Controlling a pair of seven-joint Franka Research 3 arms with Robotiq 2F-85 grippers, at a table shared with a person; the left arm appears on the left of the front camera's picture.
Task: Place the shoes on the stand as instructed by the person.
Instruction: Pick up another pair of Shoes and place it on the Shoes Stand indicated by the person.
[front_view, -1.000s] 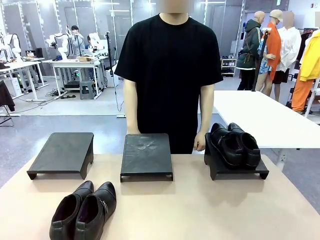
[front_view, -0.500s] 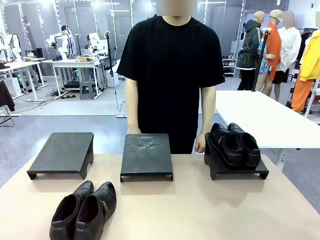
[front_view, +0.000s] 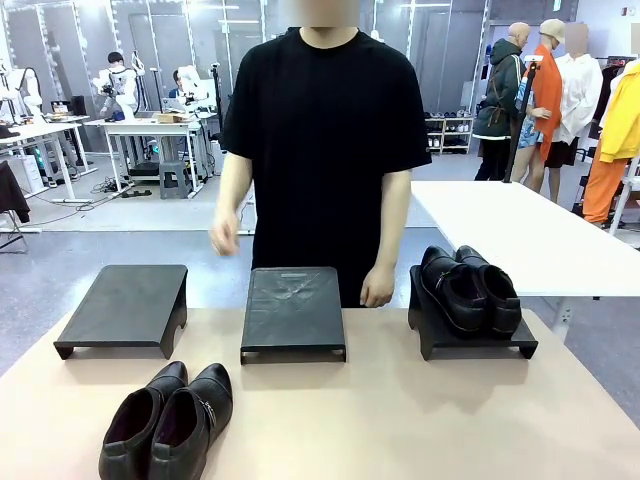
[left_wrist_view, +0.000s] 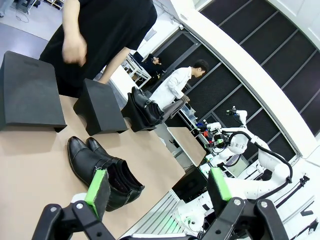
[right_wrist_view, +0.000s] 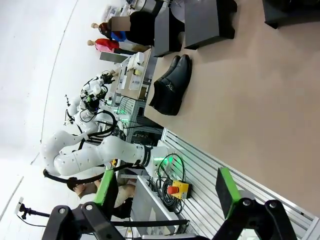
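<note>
Black glossy leather covers both sets of dress shoes: the black pair (front_view: 470, 290) sits side by side on the right-hand low black stand (front_view: 480, 345), and the darker pair (front_view: 170, 420), lined in purple, lies on the pale tan counter (front_view: 420, 420) near its left front corner, toes toward the stands. The left stand (front_view: 125, 300) and the middle stand (front_view: 293, 305) are bare. The person (front_view: 320, 150) in a black T-shirt stands behind the counter with one hand (front_view: 224, 236) lifted at waist height and the other hand (front_view: 377, 288) hanging just beside the middle stand. This looks like the start of an instruction, but which stand is meant cannot be told. The left end effector (left_wrist_view: 158, 186) is held up short of the darker pair with its green pads spread and nothing between them. The right end effector (right_wrist_view: 165, 192) is likewise spread and empty, well away from the shoes. The next move probably calls for reading the gesture, then lowering the left arm onto a shoe collar. The counter is matte and plain, and the room behind is an open lab with white tables.
</note>
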